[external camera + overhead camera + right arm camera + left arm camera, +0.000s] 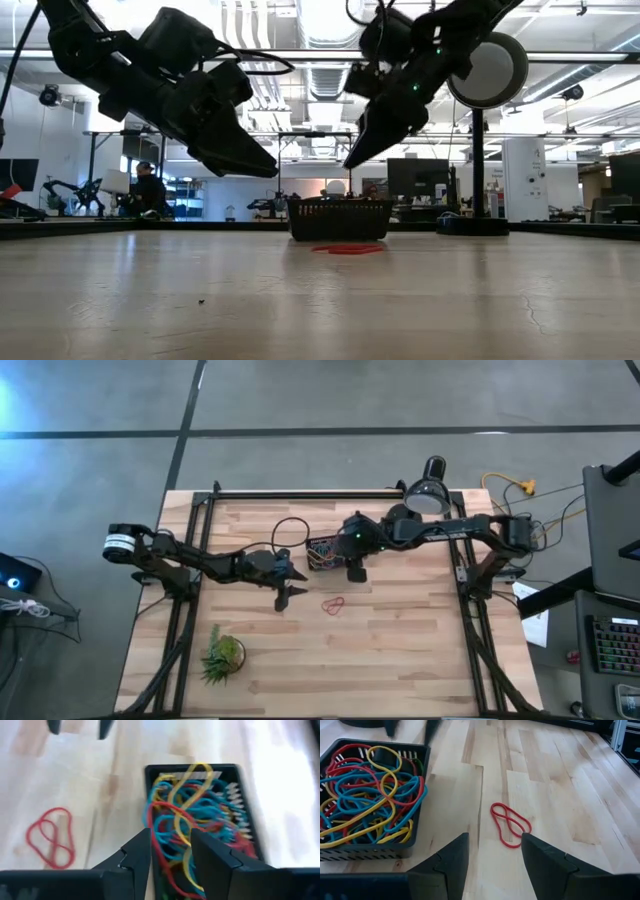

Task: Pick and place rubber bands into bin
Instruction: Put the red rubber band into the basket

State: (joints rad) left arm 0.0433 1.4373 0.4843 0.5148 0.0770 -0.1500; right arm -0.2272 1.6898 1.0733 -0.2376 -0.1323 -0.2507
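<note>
Over the small black slotted bin (200, 820), heaped with coloured rubber bands (365, 795), the right gripper (170, 852) hung parted and empty, apparently a drop. The left gripper (492, 852), partly open, faced the red rubber band (510, 824) on the wooden counter (560, 780) beside the bin; that pickup probably came next.

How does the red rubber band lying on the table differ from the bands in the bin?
The red rubber band lies alone on the bare wooden table, beside the bin; the bands in the bin are piled and tangled. The loose one is red only and twisted into a figure-eight; the pile mixes blue, yellow and red. All are thin floppy loops.
</note>
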